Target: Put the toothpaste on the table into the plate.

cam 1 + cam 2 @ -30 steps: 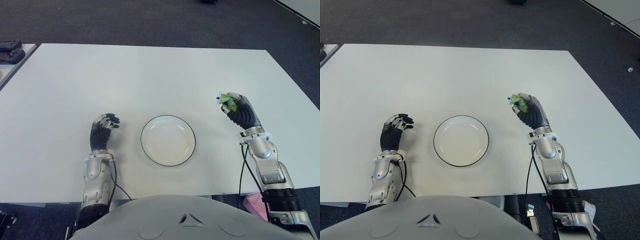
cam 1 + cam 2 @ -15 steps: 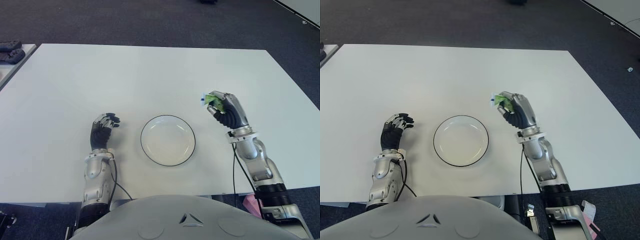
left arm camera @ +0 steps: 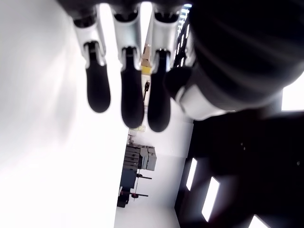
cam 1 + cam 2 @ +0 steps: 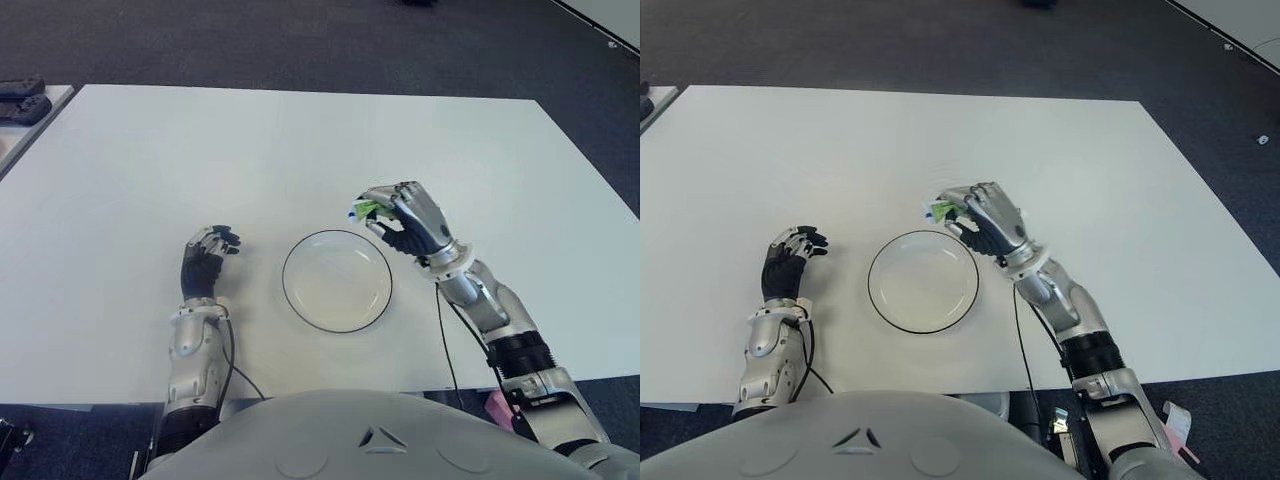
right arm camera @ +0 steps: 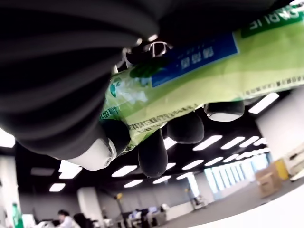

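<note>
Green toothpaste point(image 4: 364, 210) gripped in right hand point(image 4: 408, 217), end pointing left, beside plate point(image 4: 336, 281), left hand point(image 4: 205, 257) loosely curled, empty

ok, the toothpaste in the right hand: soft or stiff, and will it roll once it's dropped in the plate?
Probably soft: the toothpaste looks like a flexible green tube creased under the right hand. Likely light, since the fingers alone carry it. Its flattened body suggests it would lie flat in the plate rather than roll.

Both eye views look steeply down from the head, sharing the whole counter point(image 4: 300, 140). Each wrist view looks from very close along its own hand's fingers.
</note>
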`<state>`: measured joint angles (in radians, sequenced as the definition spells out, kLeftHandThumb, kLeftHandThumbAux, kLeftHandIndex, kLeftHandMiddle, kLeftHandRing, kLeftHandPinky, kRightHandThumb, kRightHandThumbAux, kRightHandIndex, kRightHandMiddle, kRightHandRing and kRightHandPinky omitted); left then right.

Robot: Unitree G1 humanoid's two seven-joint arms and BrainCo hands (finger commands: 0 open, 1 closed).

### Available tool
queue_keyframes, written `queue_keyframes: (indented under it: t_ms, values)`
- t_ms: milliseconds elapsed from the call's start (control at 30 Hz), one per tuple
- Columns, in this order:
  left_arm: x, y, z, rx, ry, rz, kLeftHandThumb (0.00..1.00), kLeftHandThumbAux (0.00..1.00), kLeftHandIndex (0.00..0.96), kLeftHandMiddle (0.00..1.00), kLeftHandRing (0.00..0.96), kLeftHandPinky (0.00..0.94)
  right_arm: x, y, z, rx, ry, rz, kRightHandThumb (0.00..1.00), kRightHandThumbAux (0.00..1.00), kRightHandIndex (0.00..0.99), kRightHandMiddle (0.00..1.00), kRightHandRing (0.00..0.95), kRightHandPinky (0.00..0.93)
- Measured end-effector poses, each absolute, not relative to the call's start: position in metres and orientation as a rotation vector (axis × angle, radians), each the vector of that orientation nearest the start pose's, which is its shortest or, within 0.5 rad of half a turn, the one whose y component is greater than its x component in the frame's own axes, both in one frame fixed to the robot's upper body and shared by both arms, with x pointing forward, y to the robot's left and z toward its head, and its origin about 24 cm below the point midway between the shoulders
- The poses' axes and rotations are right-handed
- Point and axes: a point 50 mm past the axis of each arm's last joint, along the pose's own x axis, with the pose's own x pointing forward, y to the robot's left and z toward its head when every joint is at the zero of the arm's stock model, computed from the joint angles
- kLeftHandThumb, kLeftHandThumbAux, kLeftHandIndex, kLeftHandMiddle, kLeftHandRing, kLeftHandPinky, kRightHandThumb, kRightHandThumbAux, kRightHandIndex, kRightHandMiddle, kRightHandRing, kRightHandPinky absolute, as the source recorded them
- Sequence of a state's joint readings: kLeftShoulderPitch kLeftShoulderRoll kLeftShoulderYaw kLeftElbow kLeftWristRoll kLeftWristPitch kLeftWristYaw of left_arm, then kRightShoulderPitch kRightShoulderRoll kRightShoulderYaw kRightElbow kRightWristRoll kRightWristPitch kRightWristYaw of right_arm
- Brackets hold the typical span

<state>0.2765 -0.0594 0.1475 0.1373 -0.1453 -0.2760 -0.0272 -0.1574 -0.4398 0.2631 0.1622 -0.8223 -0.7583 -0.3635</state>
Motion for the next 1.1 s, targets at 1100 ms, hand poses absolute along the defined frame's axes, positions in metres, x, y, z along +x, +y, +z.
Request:
queue_keyframes:
  t_ms: [1100]
  values:
    - [0.18, 0.189, -0.022, -0.175, 0.107, 0.25, 0.709, 0.726, 0.427, 0.522, 0.511, 0.462, 0.229, -0.081, 0.012, -1.219, -1.065, 0.825, 0.73, 0.711, 0.441, 0.9, 0.915, 0.908]
